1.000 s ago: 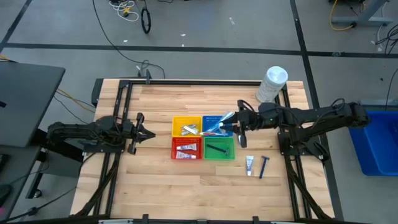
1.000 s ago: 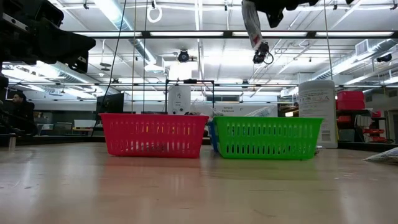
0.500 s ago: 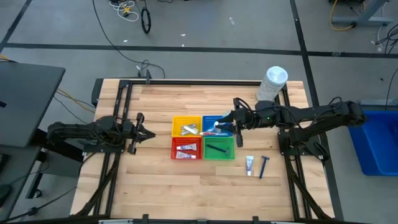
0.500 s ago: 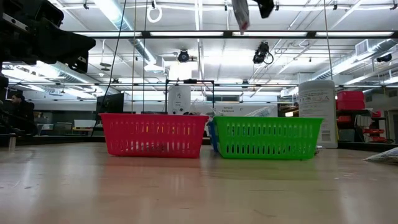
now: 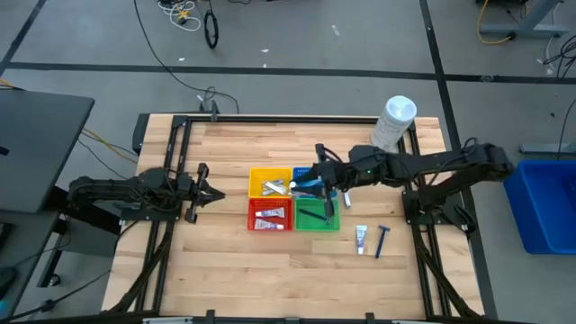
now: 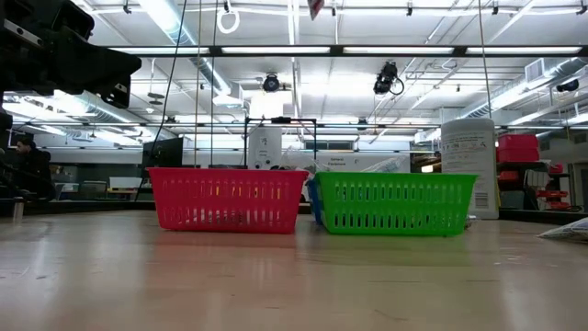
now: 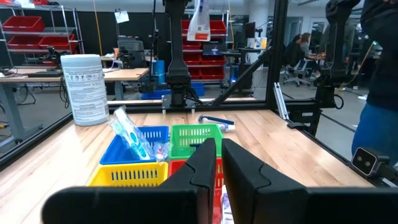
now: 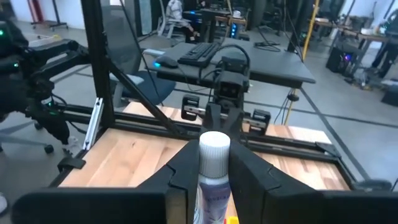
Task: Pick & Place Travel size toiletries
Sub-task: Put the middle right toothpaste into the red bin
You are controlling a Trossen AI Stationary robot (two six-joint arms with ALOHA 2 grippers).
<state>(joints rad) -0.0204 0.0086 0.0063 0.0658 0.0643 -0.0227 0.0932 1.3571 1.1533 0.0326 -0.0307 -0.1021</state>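
Four baskets (image 5: pixel 294 201) on worktop (image 5: pixel 225 261) | right pincer (image 8: pixel 208 163) pinched white-capped tube (image 8: pixel 213 163) above them | left pincer (image 7: pixel 219 158) pressed together, apart.

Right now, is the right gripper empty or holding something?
Holding something: the right gripper is shut on a white-capped tube, clamped between its fingers, above the baskets.

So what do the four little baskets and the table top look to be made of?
The baskets, such as the green basket and red basket, look like glossy moulded plastic: saturated colour, slotted lattice walls. The yellow basket and blue basket match them. The table looks like varnished wood: pale planks with grain and a soft sheen.
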